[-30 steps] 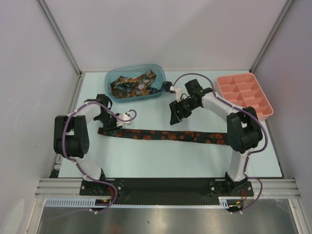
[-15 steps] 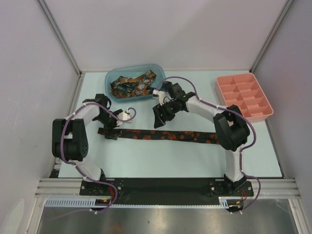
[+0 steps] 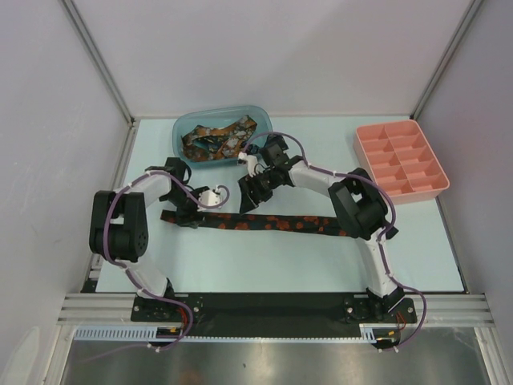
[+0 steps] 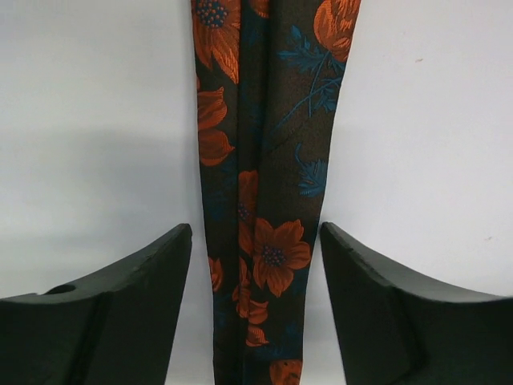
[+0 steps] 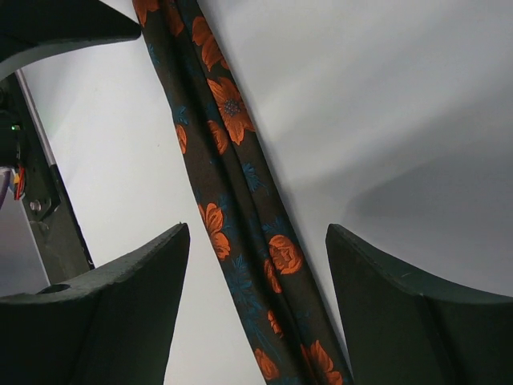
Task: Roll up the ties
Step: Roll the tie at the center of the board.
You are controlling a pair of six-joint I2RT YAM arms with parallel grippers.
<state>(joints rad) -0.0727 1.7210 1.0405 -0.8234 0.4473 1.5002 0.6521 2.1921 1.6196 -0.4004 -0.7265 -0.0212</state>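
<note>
The flowered tie (image 3: 264, 222) lies flat across the table (image 3: 240, 265), left to right, its left end running lengthwise between the spread, empty jaws of the left gripper (image 4: 255, 233); the right gripper (image 5: 256, 233), also spread and empty, hovers mid-tie.

Matt cloth tie (image 4: 264, 160), smooth tabletop (image 4: 417, 120)

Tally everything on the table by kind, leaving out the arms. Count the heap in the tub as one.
Tie laid out flat: 1
Heap of ties in the tub, too tangled to count singly: 1
Blue tub: 1
Pink divided tray: 1
Total: 4
</note>
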